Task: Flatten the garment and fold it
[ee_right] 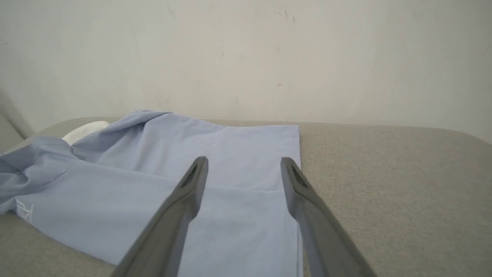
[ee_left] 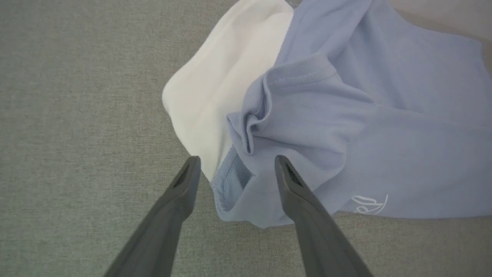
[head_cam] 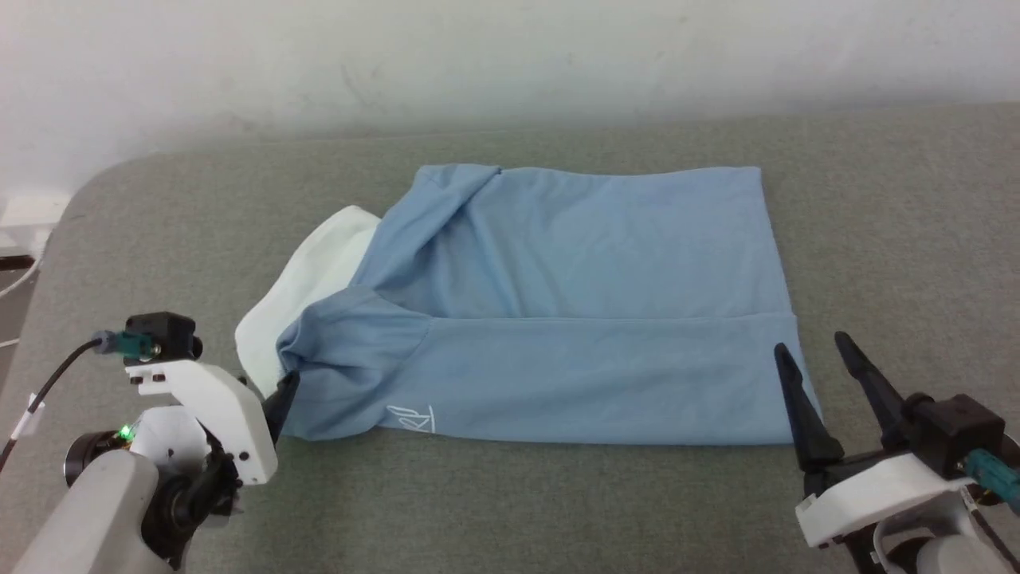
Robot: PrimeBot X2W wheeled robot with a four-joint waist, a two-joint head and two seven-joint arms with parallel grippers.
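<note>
Two grippers are seen in the head view, both with the fingers spread wide and holding nothing. The left gripper (head_cam: 280,397) is at 8 o'clock, one fingertip just beside the near-left corner of the light blue polo shirt (head_cam: 574,263). The right gripper (head_cam: 811,351) is at 4 o'clock, by the near-right corner. The shirt is laid across the middle of the grey fabric surface (head_cam: 900,239), with a near band doubled over the body and the white collar part (head_cam: 307,275) pushed out at 9 o'clock.

In the left wrist view, a crumpled sleeve (ee_left: 276,115) is found just above the wide fingers, and the white script logo (ee_left: 369,204) at 4 o'clock.

In the right wrist view, the flat hem corner is framed by the wide fingers; it is not touched.

One lengthwise fold is judged as made. Next, the sleeve should probably be smoothed, then the far long edge gripped at both corners.
</note>
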